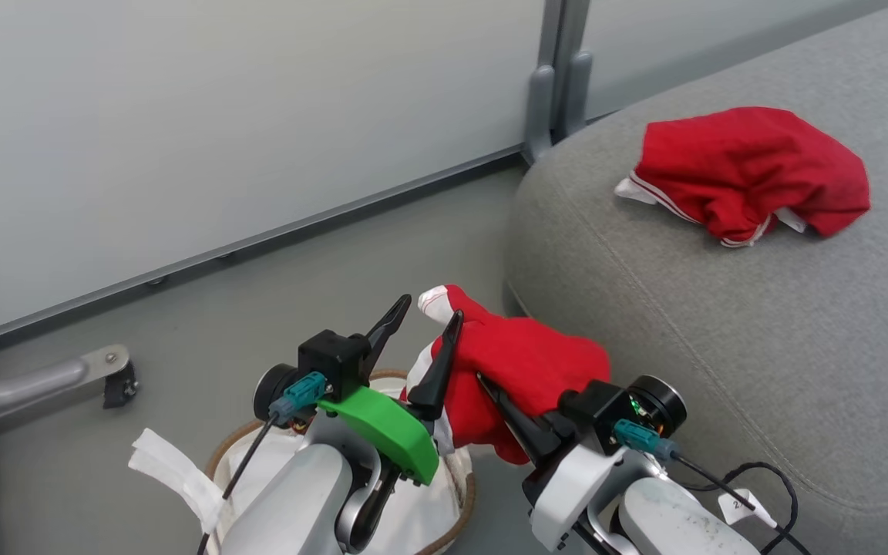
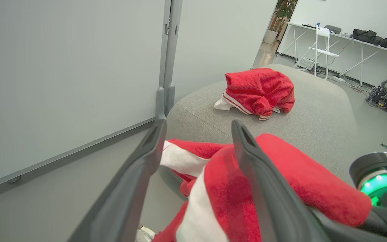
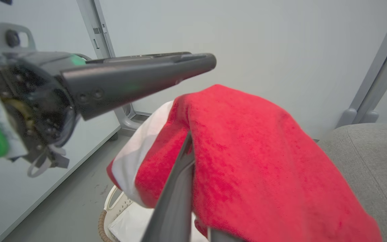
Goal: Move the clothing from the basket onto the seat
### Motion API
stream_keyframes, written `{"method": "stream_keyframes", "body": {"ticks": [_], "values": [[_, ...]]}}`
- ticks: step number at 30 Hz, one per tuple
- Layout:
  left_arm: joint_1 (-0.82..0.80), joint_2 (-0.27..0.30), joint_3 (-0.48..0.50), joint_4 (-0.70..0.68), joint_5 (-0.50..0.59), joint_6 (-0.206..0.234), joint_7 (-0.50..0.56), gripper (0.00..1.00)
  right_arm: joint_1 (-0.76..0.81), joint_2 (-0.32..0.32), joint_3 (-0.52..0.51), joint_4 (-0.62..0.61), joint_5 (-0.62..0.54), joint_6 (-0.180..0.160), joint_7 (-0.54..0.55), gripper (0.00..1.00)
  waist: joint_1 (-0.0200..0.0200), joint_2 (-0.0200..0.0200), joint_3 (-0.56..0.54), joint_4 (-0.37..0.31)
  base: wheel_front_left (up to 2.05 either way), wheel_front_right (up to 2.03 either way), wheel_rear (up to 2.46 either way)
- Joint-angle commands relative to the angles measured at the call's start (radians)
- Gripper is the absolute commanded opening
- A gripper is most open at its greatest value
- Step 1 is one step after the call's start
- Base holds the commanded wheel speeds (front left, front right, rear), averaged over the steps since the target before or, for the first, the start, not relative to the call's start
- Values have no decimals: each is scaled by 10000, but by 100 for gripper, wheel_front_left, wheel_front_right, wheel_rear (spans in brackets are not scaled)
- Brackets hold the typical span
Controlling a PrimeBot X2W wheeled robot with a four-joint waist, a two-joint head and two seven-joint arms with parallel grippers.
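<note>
**A:** Head view first. Our left gripper (image 1: 432,307) has its two dark fingers spread wide and grips nothing. One finger lies alongside the held garment (image 1: 525,362), bright red soft fabric with a white cuff, and we cannot tell whether they touch.

**B:** So what carries it?

**A:** Our right gripper (image 1: 484,381), pinched shut into the cloth's lower fold. That is why the cloth hangs in the air above the basket (image 1: 469,493), oval white plastic with a brown woven rim, and just beside the seat (image 1: 721,331), a large grey woven-fabric cushion.

**B:** And the laid garment (image 1: 752,169), red with white stripes, sits bunched on the seat, well apart from us. We judge that one delivered and this one on its way.

**A:** In the left wrist view our fingers stand far apart. The white cuff rests loose in the gap and red cloth bulges past the right-hand finger. The seat and the laid garment lie beyond.

**B:** In the right wrist view our own fingers rise pressed together with the cloth draped over them like a tent. The left gripper's finger crosses above, apart from the cloth. The basket's rim shows below.

**A:** Next we should carry it over the seat's rounded edge. We reckon the loose cuff could snag on the open finger.
</note>
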Motion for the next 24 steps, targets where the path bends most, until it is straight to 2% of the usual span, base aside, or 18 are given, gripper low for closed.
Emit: {"method": "stream_keyframes", "body": {"ticks": [1, 8, 17, 24], "values": [[115, 96, 63, -3, 56, 21, 7, 100, 157, -17, -47, -104, -46, -14, -2, 0, 0, 0, 252, -1257, 0, 0, 0], [66, 114, 28, -34, 211, 21, 7, 100, 359, -10, -454, -445, -84, -14, -1, 0, 0, 0, 496, -2526, 0, 0, 0], [-661, 72, -752, 155, -74, 21, 7, 100, 758, -189, -1816, -1314, -689, -14, -1, 0, 0, 0, 919, -2770, 0, 0, 0], [-832, 169, -952, 210, -187, 21, 7, 100, -310, -1301, -2522, -2304, -1327, -14, -3, 0, 0, 0, 1362, -2843, 0, 0, 0]]}}
